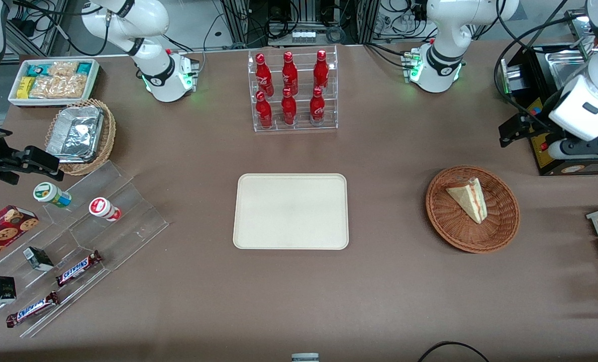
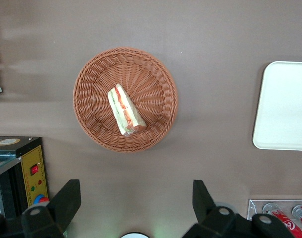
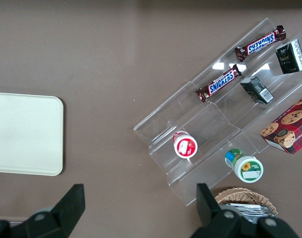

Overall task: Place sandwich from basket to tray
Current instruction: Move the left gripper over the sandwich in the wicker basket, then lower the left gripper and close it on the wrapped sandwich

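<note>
Sandwich (image 1: 469,199) lying in the round wicker basket (image 1: 500,229) toward the working arm's end of the table, cream tray (image 1: 291,211) bare at mid-table, well apart from it, gripper (image 2: 136,201) raised above the basket's edge, fingers (image 2: 67,201) spread wide, holding nothing

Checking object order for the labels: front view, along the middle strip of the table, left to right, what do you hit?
Cup on the acrylic stand → tray → basket holding the sandwich → gripper, open, higher up and nearer to the camera than the basket.
</note>
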Available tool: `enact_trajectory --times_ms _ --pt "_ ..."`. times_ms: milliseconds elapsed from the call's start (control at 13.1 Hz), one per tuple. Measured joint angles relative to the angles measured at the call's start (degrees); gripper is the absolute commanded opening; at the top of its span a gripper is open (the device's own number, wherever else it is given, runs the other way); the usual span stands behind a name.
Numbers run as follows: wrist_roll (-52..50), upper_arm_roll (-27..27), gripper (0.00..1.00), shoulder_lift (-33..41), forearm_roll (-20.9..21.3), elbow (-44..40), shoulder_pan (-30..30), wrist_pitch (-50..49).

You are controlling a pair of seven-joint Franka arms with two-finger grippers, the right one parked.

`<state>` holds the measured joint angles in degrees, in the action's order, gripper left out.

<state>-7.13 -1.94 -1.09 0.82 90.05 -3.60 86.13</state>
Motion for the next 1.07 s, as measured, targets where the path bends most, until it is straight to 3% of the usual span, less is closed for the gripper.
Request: enact_trajectory --times_ms 381,1067 --pt "-2.5 4.9 1.00 -6.7 0.0 4.9 0.3 9.0" --pt "-22.2 5.0 1.00 -9.6 0.1 27.2 0.2 34.9"
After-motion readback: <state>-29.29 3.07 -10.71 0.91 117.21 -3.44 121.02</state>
